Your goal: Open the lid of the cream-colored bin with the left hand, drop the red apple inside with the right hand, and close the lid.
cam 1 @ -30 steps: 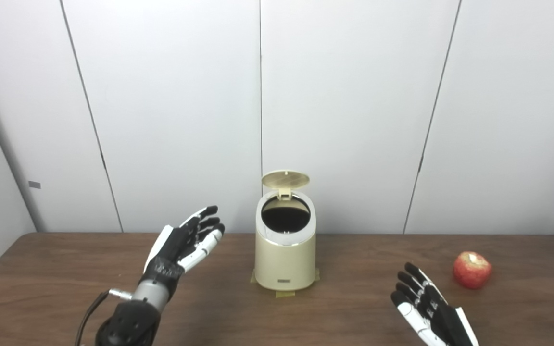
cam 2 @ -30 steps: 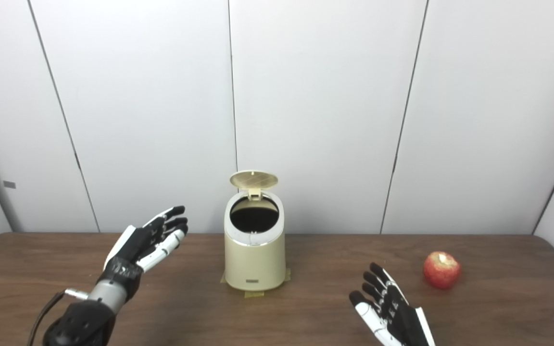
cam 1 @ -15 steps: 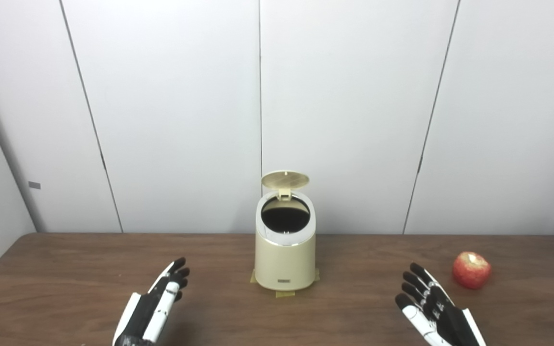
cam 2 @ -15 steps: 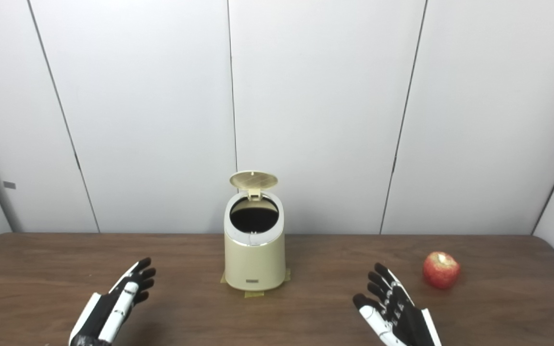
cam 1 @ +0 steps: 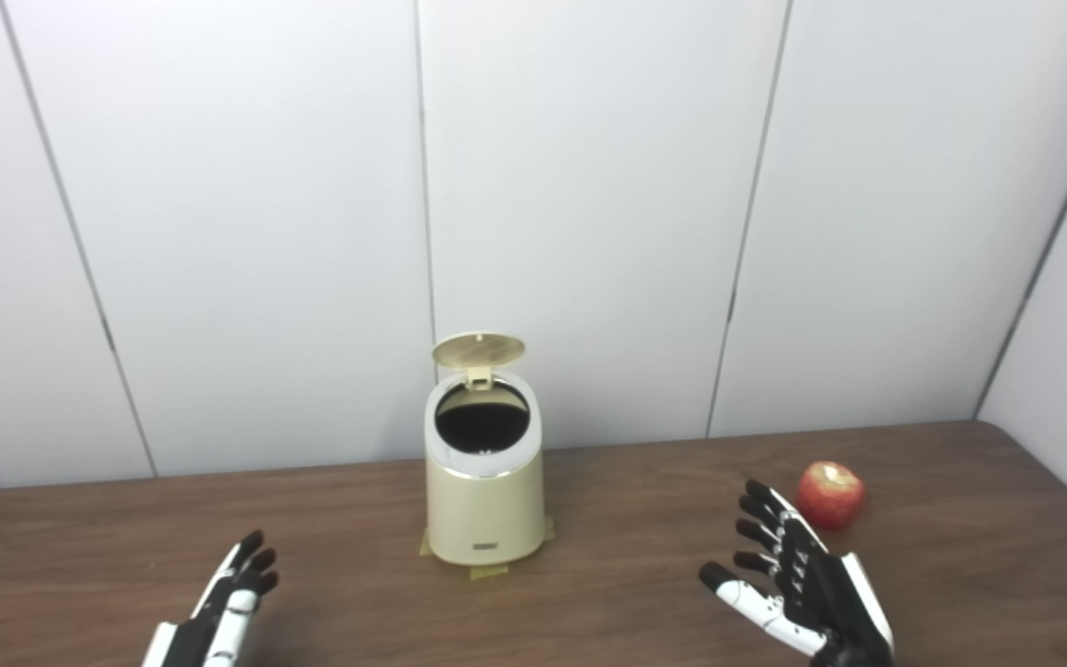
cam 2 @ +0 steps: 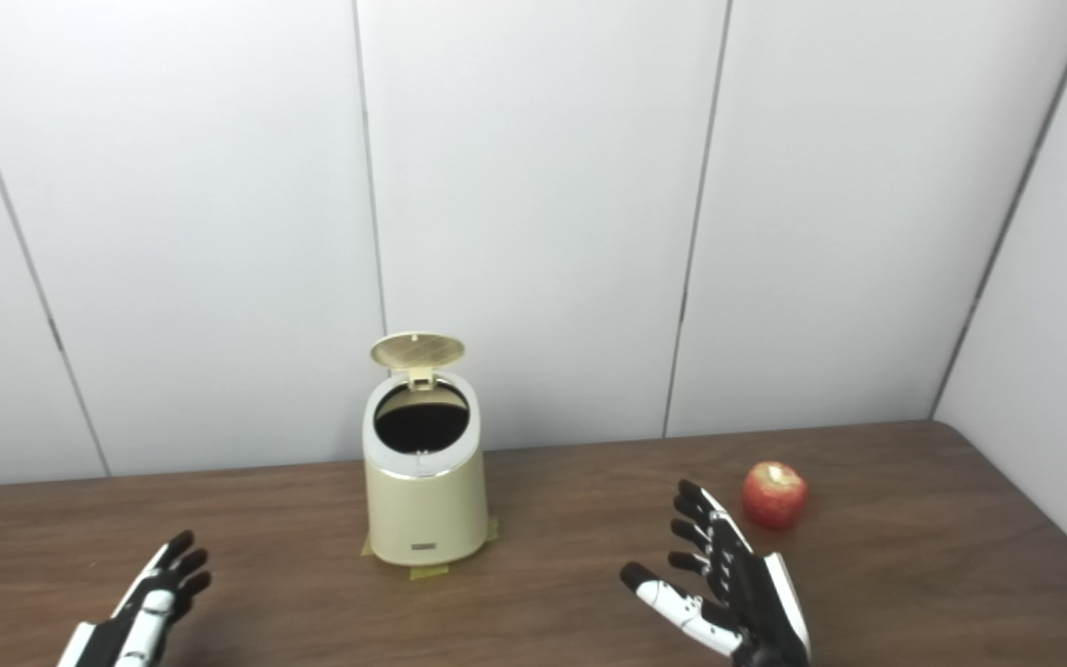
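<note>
A: In the left eye view we see the cream-colored bin (cam 1: 484, 491) standing upright on the brown table (cam 1: 608, 574), toward its far side, with the lid (cam 1: 478, 349) raised and the dark inside showing. Yellowish tape (cam 1: 487, 572) sticks out from under its base.

B: We also see the red apple (cam 1: 830, 495) on the table well to the right of the bin. The right hand (cam 1: 797, 584) is just near and left of it, not touching, fingers spread and holding nothing. The left hand (cam 1: 219, 616) is at the near left, cut off by the bottom edge, fingers straight and close together, empty.

A: In the right eye view we get more of the right wall panel (cam 2: 1043, 306) and the table's right edge.

B: There we see a clearer gap between the right hand's fingertips (cam 2: 691, 491) and the apple, while the left hand shows about as much as before.
</note>
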